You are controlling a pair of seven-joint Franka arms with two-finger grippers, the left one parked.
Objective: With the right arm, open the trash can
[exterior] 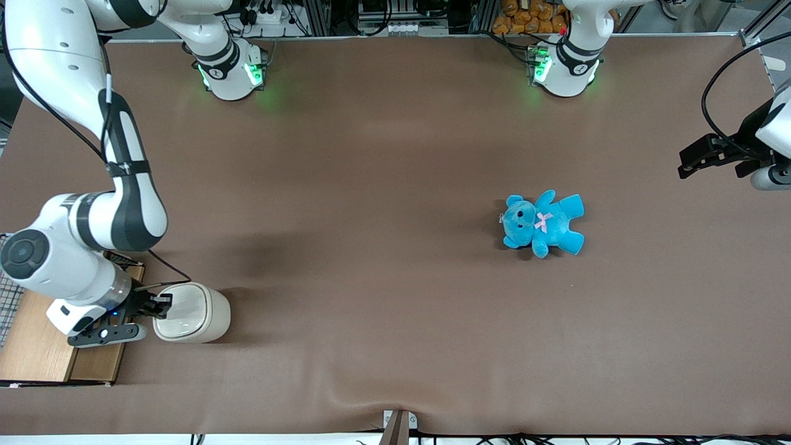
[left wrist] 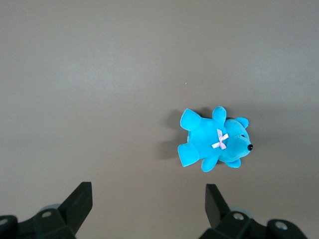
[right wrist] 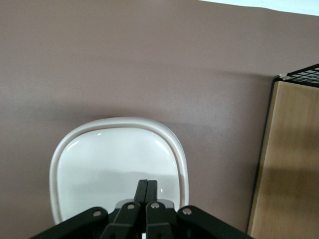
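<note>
The trash can [exterior: 196, 313] is a small cream-white bin with a rounded-square top, standing near the front of the table at the working arm's end. Its glossy swing lid [right wrist: 117, 167] lies flat inside the rim. My right gripper [exterior: 164, 305] is shut, its two black fingers pressed together with nothing between them. The fingertips [right wrist: 147, 185] sit over the lid near one edge of the rim; I cannot tell whether they touch it. The right arm [exterior: 86, 247] reaches down to the can from the table's edge.
A wooden box [exterior: 43, 337] with wire mesh [right wrist: 305, 74] stands right beside the trash can, under the arm's wrist. A blue teddy [exterior: 542, 223] lies toward the parked arm's end of the table, also seen as the teddy [left wrist: 214, 139] in the left wrist view.
</note>
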